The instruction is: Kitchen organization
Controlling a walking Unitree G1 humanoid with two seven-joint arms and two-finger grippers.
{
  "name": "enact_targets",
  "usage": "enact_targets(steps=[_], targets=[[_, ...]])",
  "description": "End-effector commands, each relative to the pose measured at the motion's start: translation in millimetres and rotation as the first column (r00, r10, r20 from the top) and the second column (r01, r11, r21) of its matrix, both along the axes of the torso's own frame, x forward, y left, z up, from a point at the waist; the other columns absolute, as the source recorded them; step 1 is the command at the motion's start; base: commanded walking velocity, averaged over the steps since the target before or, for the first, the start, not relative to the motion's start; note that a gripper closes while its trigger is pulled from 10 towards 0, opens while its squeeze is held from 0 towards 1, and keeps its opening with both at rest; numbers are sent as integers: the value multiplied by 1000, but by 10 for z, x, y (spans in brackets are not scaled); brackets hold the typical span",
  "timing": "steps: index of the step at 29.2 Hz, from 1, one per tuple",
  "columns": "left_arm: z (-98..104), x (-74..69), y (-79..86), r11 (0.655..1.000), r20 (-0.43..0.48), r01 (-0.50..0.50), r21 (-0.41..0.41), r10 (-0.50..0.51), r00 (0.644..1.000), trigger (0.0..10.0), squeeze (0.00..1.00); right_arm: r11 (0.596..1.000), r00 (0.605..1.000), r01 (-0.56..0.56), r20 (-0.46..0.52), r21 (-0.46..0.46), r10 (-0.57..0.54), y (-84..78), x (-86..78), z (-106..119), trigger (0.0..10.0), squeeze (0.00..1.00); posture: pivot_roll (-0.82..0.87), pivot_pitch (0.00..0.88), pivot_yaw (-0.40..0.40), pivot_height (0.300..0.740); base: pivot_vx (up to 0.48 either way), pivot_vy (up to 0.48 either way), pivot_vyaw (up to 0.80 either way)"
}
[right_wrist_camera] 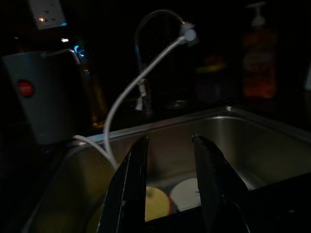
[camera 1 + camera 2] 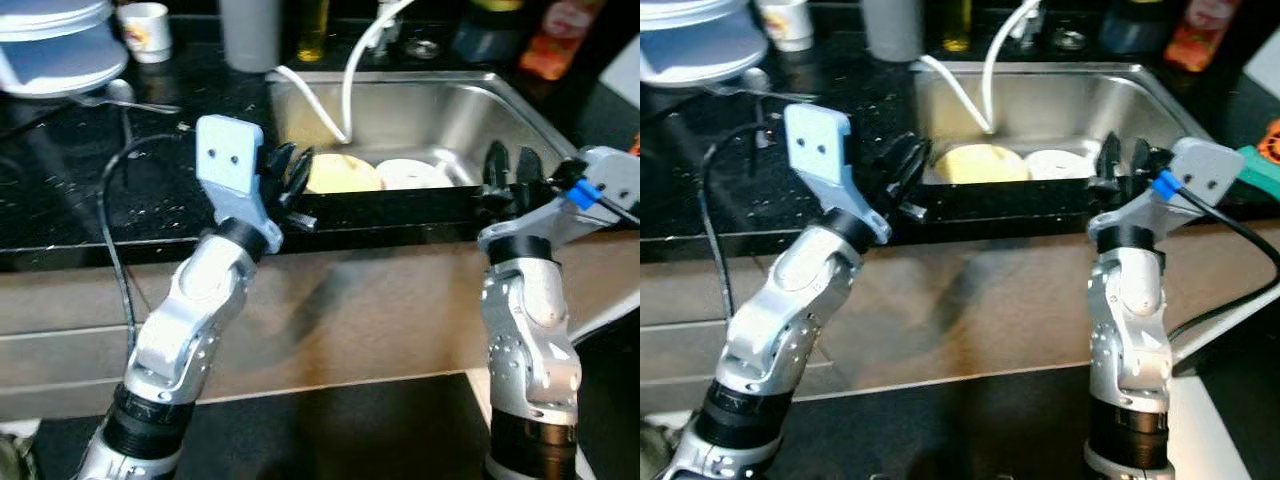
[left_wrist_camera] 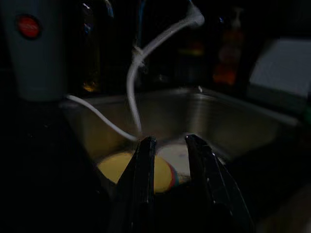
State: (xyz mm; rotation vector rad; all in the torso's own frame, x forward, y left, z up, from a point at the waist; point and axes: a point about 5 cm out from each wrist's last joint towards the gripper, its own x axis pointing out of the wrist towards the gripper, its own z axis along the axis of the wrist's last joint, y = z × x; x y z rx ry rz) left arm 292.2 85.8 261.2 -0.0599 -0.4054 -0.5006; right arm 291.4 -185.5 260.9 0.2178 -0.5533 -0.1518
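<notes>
Two plates were seen lying in the bottom of the stainless steel sink [image 2: 500,105]: a yellow plate [image 2: 342,175] toward the robot's left and a white plate [image 2: 412,173] just beside it, their rims touching or overlapping. A white hose [image 2: 347,75] was draped from the faucet [image 1: 146,58] down into the basin, its bend coming down just behind the yellow plate.

The left gripper [image 2: 290,172] was held at the sink's near left corner, over the black tabletop [image 2: 90,180], with its black fingers parted by a narrow gap and nothing held between them. In the left wrist view the yellow plate was framed just past the fingertips [image 3: 146,145]. The right gripper [image 2: 510,165] was raised at the sink's near right edge, its fingers likewise parted and empty, pointed across the basin.

The sink's dark front rim was found between both grippers and the plates. Behind the sink a grey container [image 2: 250,30] with a red dot, a bottle of yellow liquid [image 2: 312,30] and an orange bottle [image 2: 560,35] were stood along the back of the tabletop. On the far left a stack of pale dishes [image 2: 50,45], a small white cup [image 2: 145,30] and a spoon [image 2: 125,95] were set on the tabletop, well apart from the sink. A black cable [image 2: 115,230] was looped beside the left arm.
</notes>
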Motion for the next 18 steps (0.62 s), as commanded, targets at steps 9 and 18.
enact_targets(steps=[9,18], targets=[[-941,-202,327,955,-291,62,290,26,957,10000,0,996,973,-45,-227,-83,25,-94,-71,-623,10000,0,27,65,-34,740,0,0,0],[-1342,-801,591,940,-505,224,257,-67,861,10000,0,985,870,24,-482,-170,-105,-409,-573,-1411,10000,0,43,84,-54,740,0,0,0]])
